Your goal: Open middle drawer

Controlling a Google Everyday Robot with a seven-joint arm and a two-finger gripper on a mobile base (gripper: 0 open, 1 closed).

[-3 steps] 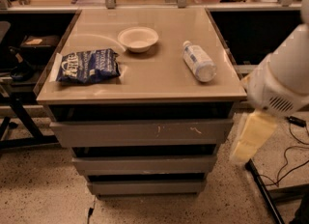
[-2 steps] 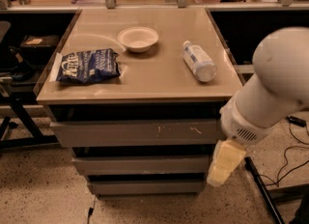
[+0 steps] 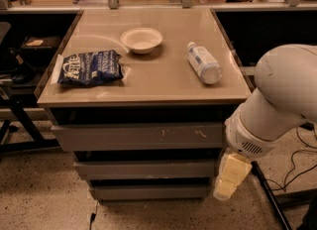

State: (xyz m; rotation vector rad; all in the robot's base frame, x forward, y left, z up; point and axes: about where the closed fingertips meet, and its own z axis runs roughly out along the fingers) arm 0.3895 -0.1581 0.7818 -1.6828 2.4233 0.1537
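The middle drawer [image 3: 143, 169] is a plain grey front, second of three stacked under the tan tabletop, and it looks closed. Above it is the scratched grey front [image 3: 138, 136]; below it is the lowest front [image 3: 148, 192]. My gripper [image 3: 225, 184], pale yellow, hangs from the big white arm [image 3: 277, 105] at the cabinet's right front corner. It is level with the right end of the middle and lowest fronts. Whether it touches a front is unclear.
On the tabletop [image 3: 158, 83] lie a blue chip bag [image 3: 89, 68], a white bowl [image 3: 141, 39] and a plastic bottle [image 3: 204, 63] on its side. Black cables [image 3: 297, 162] lie on the speckled floor at the right. A dark stand [image 3: 20, 110] is at the left.
The white arm has swung left and down, bringing the gripper from beside the cabinet's right side toward the right end of the lower drawer fronts. The drawers and tabletop items have not moved.
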